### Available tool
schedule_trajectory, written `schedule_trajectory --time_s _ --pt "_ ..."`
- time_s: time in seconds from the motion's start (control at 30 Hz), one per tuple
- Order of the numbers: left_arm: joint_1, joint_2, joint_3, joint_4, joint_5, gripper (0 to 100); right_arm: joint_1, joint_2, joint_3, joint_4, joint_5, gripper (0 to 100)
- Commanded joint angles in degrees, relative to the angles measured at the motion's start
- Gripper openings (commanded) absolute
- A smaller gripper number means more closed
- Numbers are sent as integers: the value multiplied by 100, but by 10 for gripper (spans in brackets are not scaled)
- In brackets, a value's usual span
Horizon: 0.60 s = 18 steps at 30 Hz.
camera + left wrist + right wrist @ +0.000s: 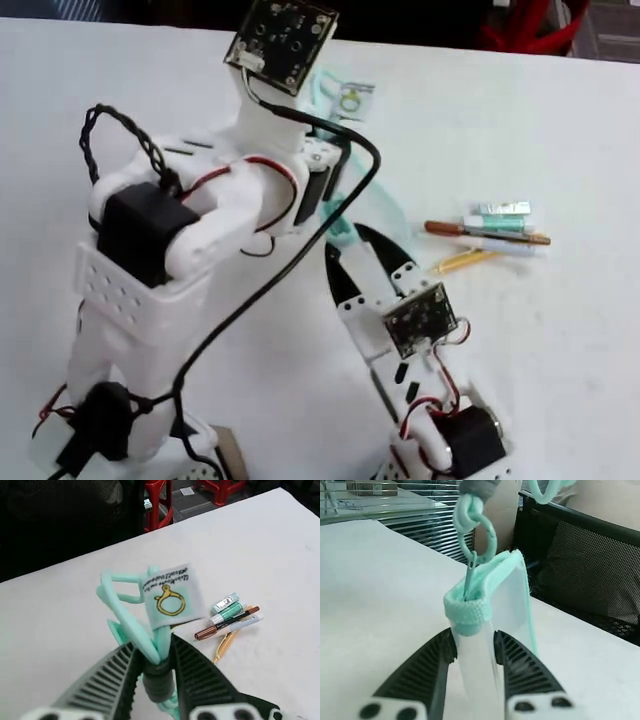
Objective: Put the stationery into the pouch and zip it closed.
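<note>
1. The left end effector (155, 649) was clamped on the stem of the mint clasp (125, 587) belonging to the pouch (512, 597). A grey piece sat between its ribbed fingers, and a paper tag (172, 597) was wrapped round the clasp
2. Below the clasp, a short chain of mint rings (476, 522) hung down to the zipper pull (470, 575) at the pouch's top end
3. The right end effector (474, 642) gripped the pouch itself. Its fingers were parted only by the pouch's thickness and pressed on both clear sides just under the mint fabric tab (467, 612)
4. The pouch stood upright between the two end effectors, over the middle of the tabletop (560, 130); whether its lower edge touched the tabletop could not be told
5. The stationery (487, 235) lay outside the pouch in a tight cluster on the tabletop, well in from the far edge. In it, a brown-capped marker (227, 622), a white pen, a yellow pen (465, 262) and a mint-and-silver piece touched one another
</note>
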Motion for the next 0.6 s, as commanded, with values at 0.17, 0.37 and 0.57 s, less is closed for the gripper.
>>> schedule_trajectory --time_s 0.17,0.37,0.57 --pt "-778 -31 404 -1108 -35 61 13 -13 -237 251 -123 18" --pt "-1235 -31 1116 -1873 -35 61 13 -13 -193 251 -123 18" --pt "-1314 -31 1732 -2725 -35 63 13 -13 26 224 -114 18"
